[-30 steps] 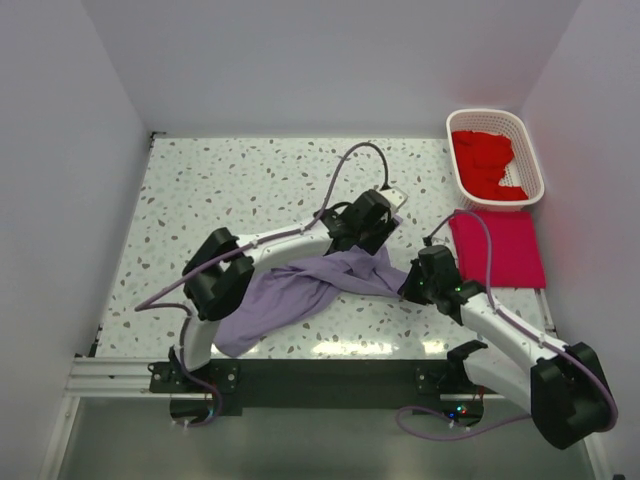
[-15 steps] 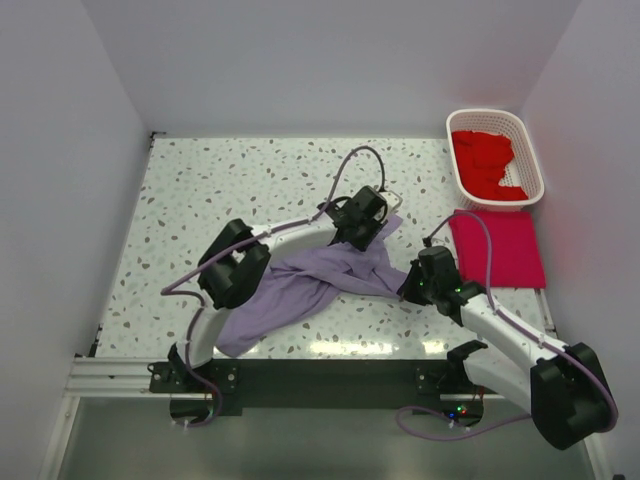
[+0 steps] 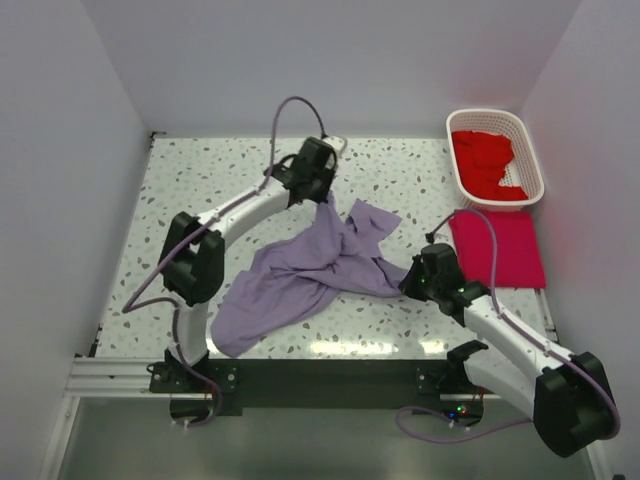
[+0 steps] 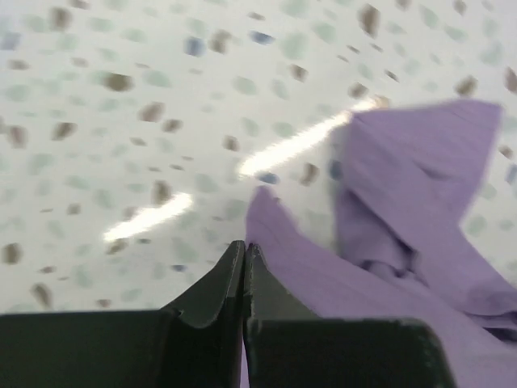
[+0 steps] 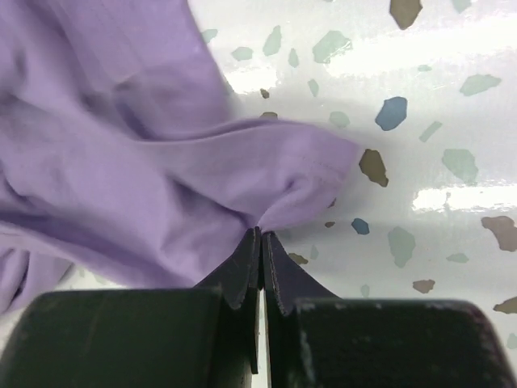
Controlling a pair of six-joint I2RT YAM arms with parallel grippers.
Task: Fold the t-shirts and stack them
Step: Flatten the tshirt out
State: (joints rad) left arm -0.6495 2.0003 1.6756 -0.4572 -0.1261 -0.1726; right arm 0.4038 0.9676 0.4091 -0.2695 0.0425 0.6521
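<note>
The left tool (image 4: 244, 252), jaws pressed together on an edge of the lavender t-shirt (image 3: 300, 275), reaches far out over the desk (image 3: 200, 190). From its tips the cloth runs back and rightward to the right tool (image 5: 260, 238), whose jaws pinch a bunched fold, so the shirt's long axis spans the two grips. A loose tail sags toward the left arm's base. Just right of the right tool lies the folded crimson-pink t-shirt (image 3: 505, 250), with the white lattice basket (image 3: 487, 111) of red t-shirts (image 3: 482, 160) beyond. Nothing seems to block a spreading pull.
</note>
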